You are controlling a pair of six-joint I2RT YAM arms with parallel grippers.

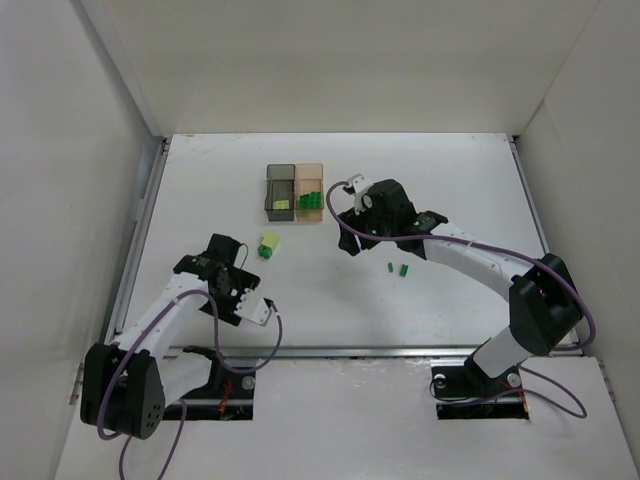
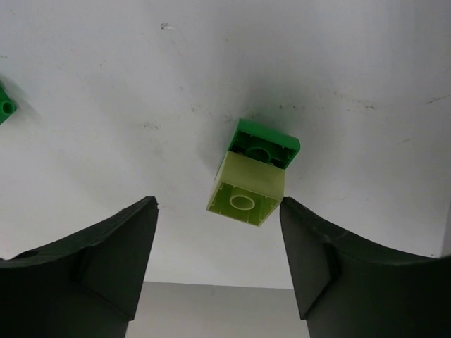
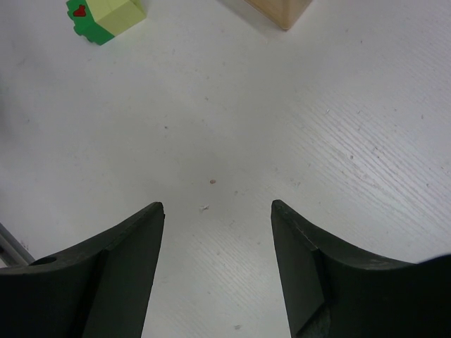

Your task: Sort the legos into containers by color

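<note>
A pale yellow-green lego stuck to a dark green one (image 1: 268,245) lies on the white table. In the left wrist view the pale brick (image 2: 246,190) and the green brick (image 2: 266,148) sit just ahead of my open left gripper (image 2: 218,211), close to its right fingertip. From above, the left gripper (image 1: 245,262) is right over the pair. My right gripper (image 1: 346,222) is open and empty over bare table (image 3: 217,208). The smoky grey container (image 1: 281,190) holds a yellow-green brick. The amber-tan container (image 1: 309,178) holds dark green bricks.
Two tiny dark green legos (image 1: 397,268) lie loose below the right arm. Another green brick (image 2: 5,107) shows at the left wrist view's left edge. Another joined pair (image 3: 106,17) and a tan container corner (image 3: 278,10) show in the right wrist view. White walls enclose the table.
</note>
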